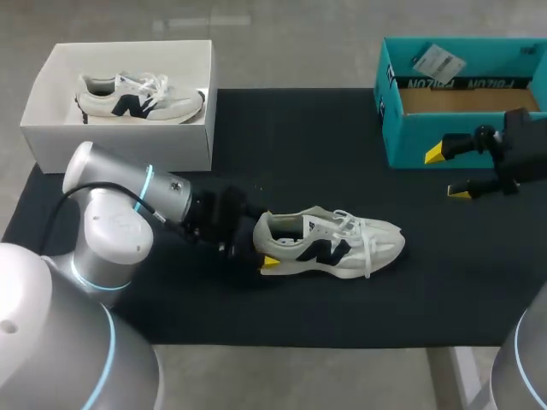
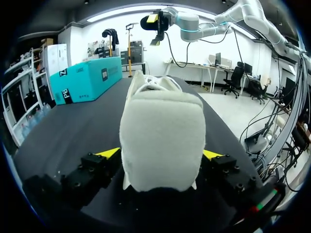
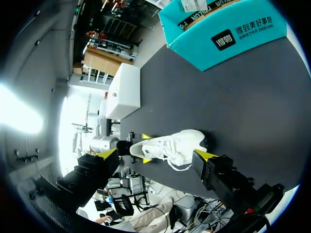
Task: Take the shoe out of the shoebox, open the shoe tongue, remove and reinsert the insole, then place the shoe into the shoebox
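Shoe [image 1: 329,243] out on tabletop [image 1: 256,128]; left jaws clamp its heel [image 2: 161,141], right jaws released, well apart. Next, likely: right opens tongue [image 1: 327,225].

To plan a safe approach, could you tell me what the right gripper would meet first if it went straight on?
Probably the shoe, which lies straight ahead of the open right gripper; depth is unclear, so the black mat might come first.
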`<state>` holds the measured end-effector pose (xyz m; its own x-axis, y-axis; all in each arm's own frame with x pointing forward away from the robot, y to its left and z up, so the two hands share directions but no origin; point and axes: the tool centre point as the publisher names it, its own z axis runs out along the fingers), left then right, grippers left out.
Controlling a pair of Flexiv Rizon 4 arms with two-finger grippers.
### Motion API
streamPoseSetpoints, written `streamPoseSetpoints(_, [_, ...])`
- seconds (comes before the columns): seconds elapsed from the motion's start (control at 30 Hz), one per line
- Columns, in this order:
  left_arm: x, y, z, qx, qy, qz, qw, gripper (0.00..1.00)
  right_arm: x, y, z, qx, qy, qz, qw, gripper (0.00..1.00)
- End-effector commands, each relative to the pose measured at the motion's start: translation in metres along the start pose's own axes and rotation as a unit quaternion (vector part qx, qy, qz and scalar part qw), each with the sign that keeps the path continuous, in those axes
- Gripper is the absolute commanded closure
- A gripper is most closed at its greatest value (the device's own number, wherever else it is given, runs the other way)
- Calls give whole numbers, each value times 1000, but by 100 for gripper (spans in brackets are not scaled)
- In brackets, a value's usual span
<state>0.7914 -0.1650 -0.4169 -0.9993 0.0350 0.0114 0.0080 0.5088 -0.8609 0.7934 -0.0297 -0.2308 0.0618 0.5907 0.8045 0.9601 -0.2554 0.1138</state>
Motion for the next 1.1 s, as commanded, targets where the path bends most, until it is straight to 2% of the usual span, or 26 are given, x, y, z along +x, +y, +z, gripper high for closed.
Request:
streamPoseSetpoints(0.03, [-4, 1, 15, 0, -2, 0, 1000, 0, 1, 0, 1, 0, -2, 1, 1000, 0])
streamPoseSetpoints(0.33, [-4, 2, 21, 1, -9, 1, 1000, 0, 1, 0, 1, 0, -2, 1, 1000, 0])
streamPoseSetpoints(0.4, [-4, 1, 21, 2, -5, 1, 1000, 36, 1, 0, 1, 0, -2, 1, 1000, 0])
streamPoseSetpoints(0.47, [-4, 1, 20, 2, -3, 0, 1000, 80, 1, 0, 1, 0, -2, 1, 1000, 0])
streamPoseSetpoints(0.5, [-4, 1, 20, 2, -2, 1, 1000, 96, 1, 0, 1, 0, -2, 1, 1000, 0])
streamPoseSetpoints(0.53, [-4, 1, 20, 1, -1, 1, 1000, 100, 1, 0, 1, 0, -2, 1, 1000, 0])
streamPoseSetpoints(1.1, [-3, 1, 19, -8, 2, 0, 1000, 100, 1, 0, 1, 0, -2, 1, 1000, 0])
